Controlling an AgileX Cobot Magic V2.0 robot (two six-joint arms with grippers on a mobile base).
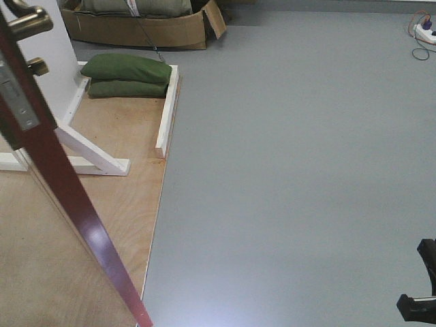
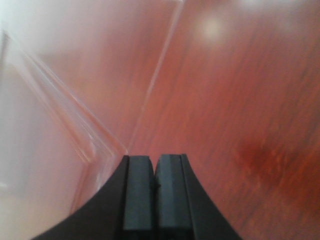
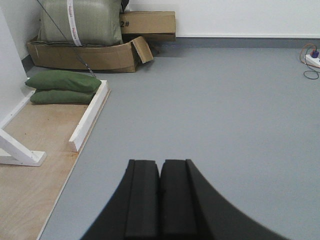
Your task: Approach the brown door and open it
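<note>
Left gripper (image 2: 155, 192), pressed together, faces the brown door (image 2: 240, 100) close ahead; the right gripper (image 3: 160, 195), likewise pressed together, faces grey floor (image 3: 225, 100)

Door (image 1: 71, 197): glossy reddish-brown wood; the left wrist view shows its grain and strong glare. Handle (image 1: 27, 24) on the door: shiny brass-coloured metal. Latch plate (image 1: 18, 95) on the door edge: silvery metal. Right of the door: board (image 1: 116, 136) of bare matt plywood, braces (image 1: 92, 153) of white-painted wood, bags (image 1: 129, 68) of green matt cloth. Box (image 1: 136, 30) behind the bags: brown cardboard. Floor (image 1: 293, 170): grey, smooth, faint sheen.
</note>
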